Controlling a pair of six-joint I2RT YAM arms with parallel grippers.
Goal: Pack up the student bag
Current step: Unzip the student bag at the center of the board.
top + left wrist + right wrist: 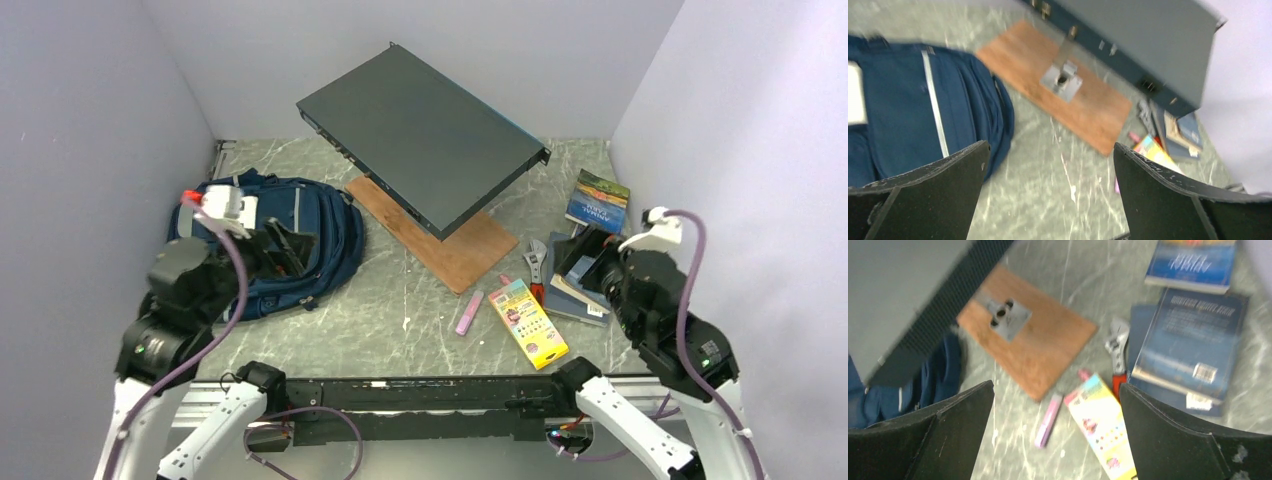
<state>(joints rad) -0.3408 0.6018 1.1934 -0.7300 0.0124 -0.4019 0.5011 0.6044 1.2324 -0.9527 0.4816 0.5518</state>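
Left of the brown rectangular wooden board (470, 255): navy blue fabric backpack with light grey stripes (325, 235), flat on the grey marbled surface (400, 310). Also left of the board, raised: left fingers (938, 190), spread wide, holding nothing. Right of the board, near blue books (1188, 340): right fingers (948, 425), equally wide, empty.

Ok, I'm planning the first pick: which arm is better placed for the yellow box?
Right, likely. The open right gripper hangs over the books, next to the yellow box; the left gripper, also open, is over the bag.
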